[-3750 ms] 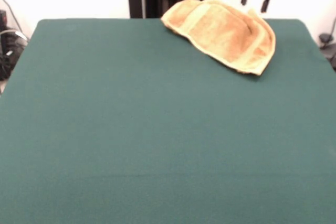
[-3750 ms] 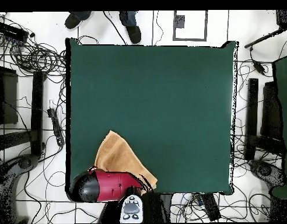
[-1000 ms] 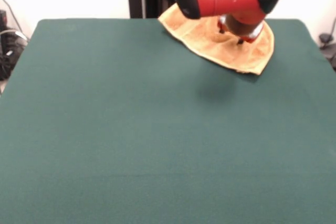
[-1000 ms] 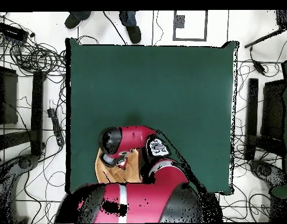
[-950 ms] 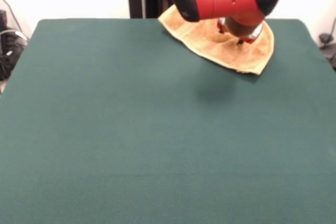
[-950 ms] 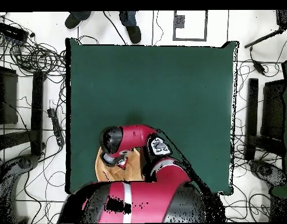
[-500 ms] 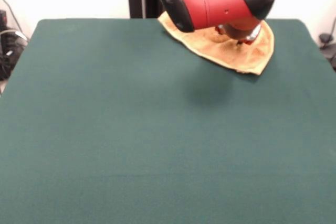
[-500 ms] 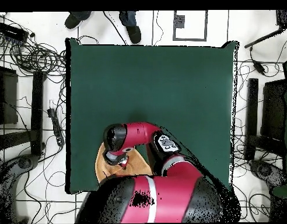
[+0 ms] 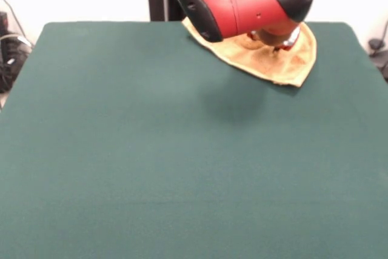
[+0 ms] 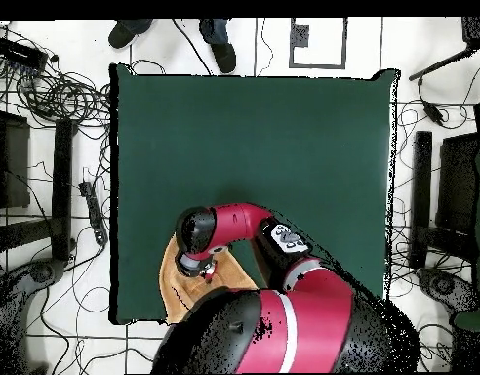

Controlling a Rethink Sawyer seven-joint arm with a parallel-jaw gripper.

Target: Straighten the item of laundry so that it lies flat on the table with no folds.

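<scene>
Over towel (image 9: 285, 65) by table (image 9: 182, 150) far edge, gripper (image 9: 276, 45) state hidden, can't tell; soft, limp cloth, so you pinch a corner.

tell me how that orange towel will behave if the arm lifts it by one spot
The towel would probably drape and hang limp: it is soft terry lying in folds near the table edge. It looks light, so it should lift easily. Dragged rather than lifted, it may bunch on the felt-like top.
</scene>
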